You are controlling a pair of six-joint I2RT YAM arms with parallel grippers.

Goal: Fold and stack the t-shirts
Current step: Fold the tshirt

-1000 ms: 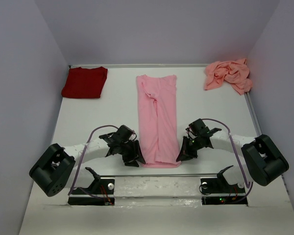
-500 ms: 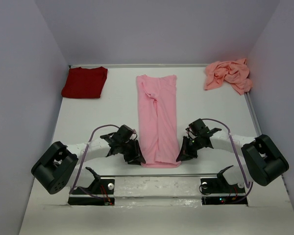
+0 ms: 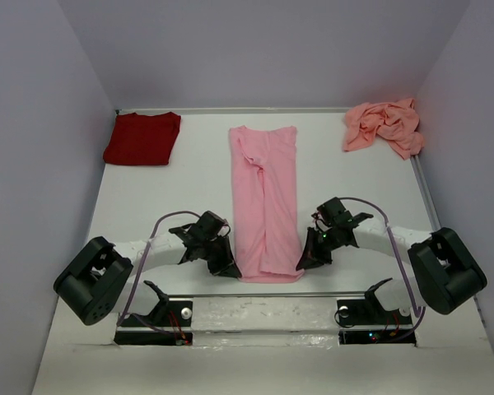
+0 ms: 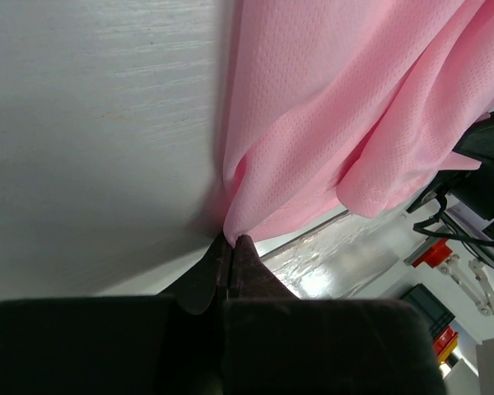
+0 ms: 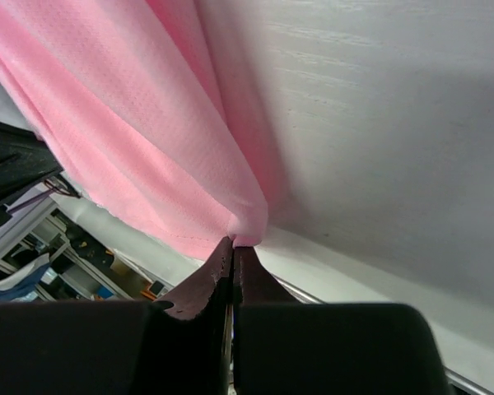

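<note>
A light pink t-shirt lies folded into a long strip down the middle of the table. My left gripper is shut on its near left corner, where the cloth bunches at the fingertips. My right gripper is shut on the near right corner of the same shirt. A dark red t-shirt lies folded flat at the far left. A salmon-pink t-shirt sits crumpled at the far right.
White walls close in the table on the left, back and right. The arm bases sit on a strip along the near edge.
My left gripper has closed onto the pink shirt's near left corner. The right gripper has stayed shut on the right corner.
</note>
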